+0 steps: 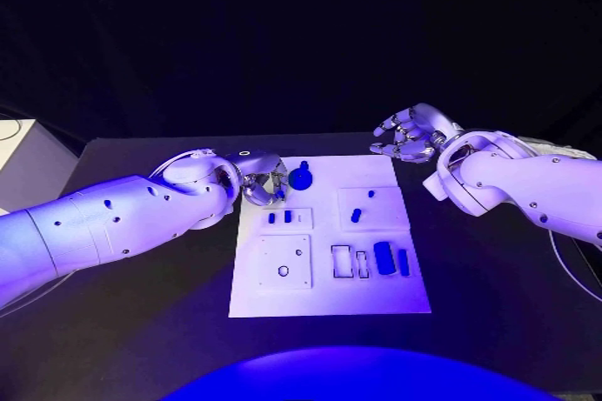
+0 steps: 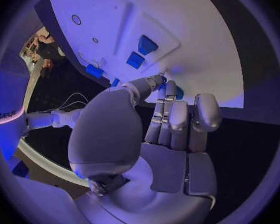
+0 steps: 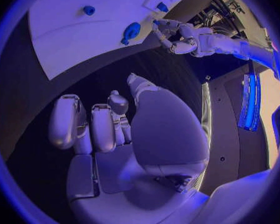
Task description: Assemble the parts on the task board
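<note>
From my head camera, blue parts [image 1: 384, 257] sit beside the near recesses of the task board [image 1: 329, 298]. At its far corner my left hand [image 1: 260, 185] curls beside a round blue part [image 1: 301, 177], touching or not, I cannot tell. Over the table by the far right corner, my right hand [image 1: 404, 136] holds nothing.

From the left wrist, my fingers [image 2: 177, 122] lie together, tips at the board's [image 2: 196, 50] edge.

From the right wrist, my fingers [image 3: 93, 127] are loosely bent and empty over the black table [image 3: 84, 84].

My left hand [image 1: 261, 185] is hovering at the far left corner of the flat white task board [image 1: 329, 301]; my right hand [image 1: 408, 133] is hanging beyond its far right corner.
</note>
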Robot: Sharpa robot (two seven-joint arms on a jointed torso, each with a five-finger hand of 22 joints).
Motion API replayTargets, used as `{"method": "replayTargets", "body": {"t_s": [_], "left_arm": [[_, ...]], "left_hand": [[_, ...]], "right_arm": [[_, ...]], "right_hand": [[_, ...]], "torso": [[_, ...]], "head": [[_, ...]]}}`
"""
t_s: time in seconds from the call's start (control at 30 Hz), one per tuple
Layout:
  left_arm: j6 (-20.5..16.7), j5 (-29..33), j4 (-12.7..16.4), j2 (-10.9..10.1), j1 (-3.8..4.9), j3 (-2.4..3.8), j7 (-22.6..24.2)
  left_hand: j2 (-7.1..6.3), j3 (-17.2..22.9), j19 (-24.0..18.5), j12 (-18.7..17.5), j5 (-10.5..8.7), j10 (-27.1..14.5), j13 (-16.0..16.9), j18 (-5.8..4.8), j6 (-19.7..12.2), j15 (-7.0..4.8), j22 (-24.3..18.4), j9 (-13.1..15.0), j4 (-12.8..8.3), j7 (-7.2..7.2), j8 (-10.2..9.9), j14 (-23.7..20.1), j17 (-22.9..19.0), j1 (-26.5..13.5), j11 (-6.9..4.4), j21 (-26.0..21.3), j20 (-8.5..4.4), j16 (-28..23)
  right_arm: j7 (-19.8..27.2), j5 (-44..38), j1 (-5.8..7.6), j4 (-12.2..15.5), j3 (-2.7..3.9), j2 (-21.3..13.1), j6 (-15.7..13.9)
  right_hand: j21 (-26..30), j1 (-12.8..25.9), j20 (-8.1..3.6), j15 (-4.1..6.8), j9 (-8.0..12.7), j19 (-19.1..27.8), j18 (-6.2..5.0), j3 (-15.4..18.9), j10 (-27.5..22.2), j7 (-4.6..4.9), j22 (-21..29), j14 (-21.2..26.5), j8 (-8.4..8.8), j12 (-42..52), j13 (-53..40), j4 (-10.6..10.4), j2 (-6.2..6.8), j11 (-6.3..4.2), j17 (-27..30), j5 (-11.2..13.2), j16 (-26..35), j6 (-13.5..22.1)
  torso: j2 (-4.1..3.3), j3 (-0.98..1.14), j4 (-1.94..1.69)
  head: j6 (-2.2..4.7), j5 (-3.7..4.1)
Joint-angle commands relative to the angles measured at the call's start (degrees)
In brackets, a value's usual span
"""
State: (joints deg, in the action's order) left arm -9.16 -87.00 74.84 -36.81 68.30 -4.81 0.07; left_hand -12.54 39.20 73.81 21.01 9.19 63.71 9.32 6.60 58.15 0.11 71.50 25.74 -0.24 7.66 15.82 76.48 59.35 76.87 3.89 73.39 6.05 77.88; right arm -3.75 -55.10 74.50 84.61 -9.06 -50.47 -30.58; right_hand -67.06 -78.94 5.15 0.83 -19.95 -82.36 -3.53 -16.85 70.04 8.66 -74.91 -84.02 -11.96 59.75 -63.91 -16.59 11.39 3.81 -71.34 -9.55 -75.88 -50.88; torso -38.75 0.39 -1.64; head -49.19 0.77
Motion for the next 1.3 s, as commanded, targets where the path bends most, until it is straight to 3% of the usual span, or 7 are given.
{"method": "replayTargets", "body": {"t_s": [0.03,1.3], "left_arm": [[-0.09,-0.33,-0.06,0.26,-0.04,0.0,0.31],[1.28,-0.57,-1.01,1.09,-0.26,-0.53,0.13]], "left_hand": [[-0.01,-0.35,0.37,-0.26,0.19,0.36,0.04,-1.1,0.35,0.08,0.0,0.0,-0.06,-0.09,-0.04,0.41,-0.07,-0.34,0.12,0.04,-0.06,0.17],[0.17,-0.31,0.63,-0.44,0.19,0.77,0.21,-1.18,0.67,-0.01,0.27,0.03,-0.23,-0.2,-0.05,0.51,0.06,-0.06,-0.02,0.27,-0.12,0.26]], "right_arm": [[0.57,-0.47,-0.02,0.05,0.0,-0.02,0.54],[0.6,-0.46,-0.02,0.04,0.0,0.03,0.68]], "right_hand": [[0.22,0.38,-0.11,-0.01,-0.07,0.19,-1.07,-0.23,-0.28,0.02,-1.44,-0.76,-0.28,-0.38,0.05,0.05,0.1,-0.14,0.04,-0.2,0.29,0.35],[0.26,0.49,-0.12,0.0,-0.07,0.18,-1.08,-0.2,-0.26,0.02,-1.41,-0.77,-0.29,-0.35,0.05,0.03,0.12,-0.15,0.02,-0.22,0.3,0.35]], "torso": [[0.0,-0.01,0.03],[0.02,0.0,-0.02]], "head": [[-0.12,0.0],[-0.75,0.0]]}}
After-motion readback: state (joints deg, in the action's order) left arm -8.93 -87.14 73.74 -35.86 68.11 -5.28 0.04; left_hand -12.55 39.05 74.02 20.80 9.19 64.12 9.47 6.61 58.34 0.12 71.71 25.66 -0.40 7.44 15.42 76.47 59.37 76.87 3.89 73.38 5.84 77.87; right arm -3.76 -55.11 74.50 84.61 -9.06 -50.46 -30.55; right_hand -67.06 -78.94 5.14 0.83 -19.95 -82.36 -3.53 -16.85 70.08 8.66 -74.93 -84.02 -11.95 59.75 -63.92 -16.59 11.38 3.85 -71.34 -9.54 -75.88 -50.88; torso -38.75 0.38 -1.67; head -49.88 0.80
